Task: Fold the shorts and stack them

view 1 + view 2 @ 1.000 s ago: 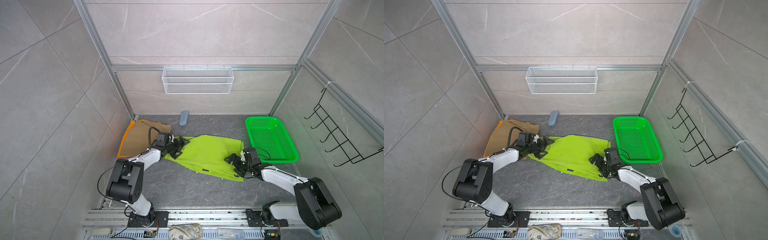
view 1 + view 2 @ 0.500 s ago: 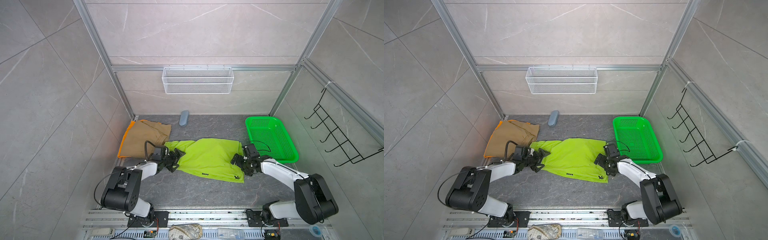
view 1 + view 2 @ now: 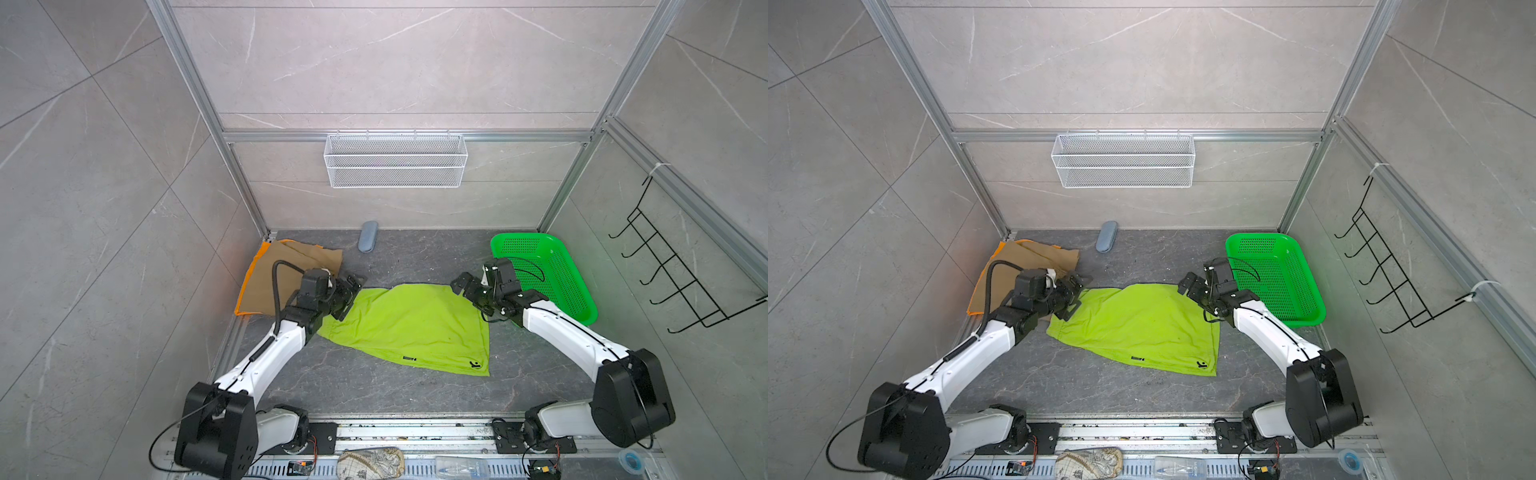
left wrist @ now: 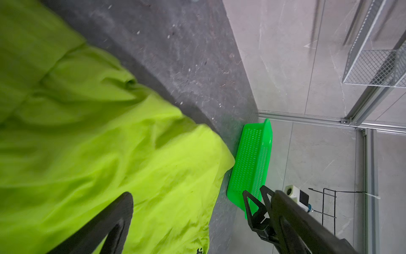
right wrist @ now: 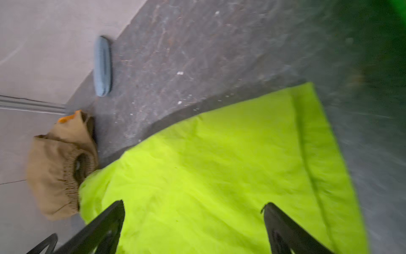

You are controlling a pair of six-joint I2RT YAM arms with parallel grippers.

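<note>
The lime green shorts (image 3: 415,324) (image 3: 1142,324) lie flat mid-floor, a small black logo at their near right corner. The khaki shorts (image 3: 291,266) (image 5: 55,167) sit folded on the orange shorts (image 3: 248,282) (image 5: 66,118) at the back left. My left gripper (image 3: 353,296) (image 3: 1077,296) (image 4: 193,204) hovers open over the lime shorts' far left corner, holding nothing. Over their far right corner my right gripper (image 3: 467,295) (image 3: 1192,295) (image 5: 193,209) is open too, only cloth showing between its fingers.
A bright green perforated basket (image 3: 552,274) (image 3: 1279,274) (image 4: 252,158) stands at the back right, close behind my right arm. A blue-grey case (image 3: 368,242) (image 5: 102,66) lies by the back wall. A white wire basket (image 3: 395,160) and black hooks (image 3: 681,282) hang on the walls.
Both grippers, open throughout, have risen, the right one also moving toward the back wall, to the lime shorts' far right corner. The cloth has shifted and now lies flatter.
</note>
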